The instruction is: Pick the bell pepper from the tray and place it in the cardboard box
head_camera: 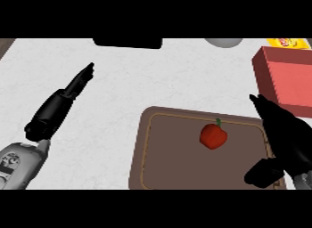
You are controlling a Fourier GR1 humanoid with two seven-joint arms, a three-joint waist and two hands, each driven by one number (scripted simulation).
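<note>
Over on the left, the left hand hovers above the pale surface, fingers straight and released, holding nothing, well apart from the action. Moving in, the brown tray sits at centre-right, and there is the prize: one red bell pepper lying on the tray's inner floor, a bit right of the middle, green stem pointing away from the robot. Just one pepper, one tray, nothing else on it. By the look of it, that pepper should be light and hollow, with a stiff but waxy skin, so it could slide or roll if nudged from one side; the best hold is probably across its broad body from both sides, not by the thin stem. Next, the right hand stretches along the tray's right edge, near the pepper but not touching it, fingers extended and unclenched, thumb tucked low, empty. Further right and beyond, the cardboard box, reddish here and just one, stands on the surface beside the tray's far right corner, partly cut by the view's edge. Along the far edge sit a dark object, a grey round thing and a yellow packet, one of each.
</note>
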